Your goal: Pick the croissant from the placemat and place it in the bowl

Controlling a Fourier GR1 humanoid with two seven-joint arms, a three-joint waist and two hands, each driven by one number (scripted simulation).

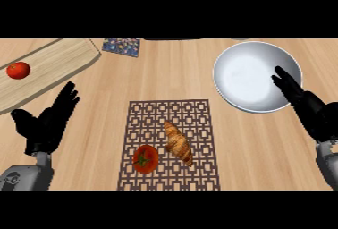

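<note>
Nearest the lower edge, two grey forearms are seen rising from the corners of the view. The left hand (46, 123) is held open at the left side over the bare wooden desk (264, 152), its fingers straight and spread upward, and nothing is held or touched by it. Between the arms, a patterned brown placemat (168, 114) is laid flat on the desk. On its near half a red tomato with a green stem (145, 159) is set, and just beside it, to the right, the croissant (178, 143) is lying at a slant, still on the placemat and untouched by either hand. Farther up at the right, the right hand (300, 100) is held open with straight fingers, which are seen over the right rim of the white bowl (247, 76); whether the rim is touched cannot be told. Nothing is seen inside the bowl. At the far left a light wooden board (52, 58) is placed, with a red apple (19, 70) on it, and a small patterned tile (122, 46) is seen near the far edge.
</note>
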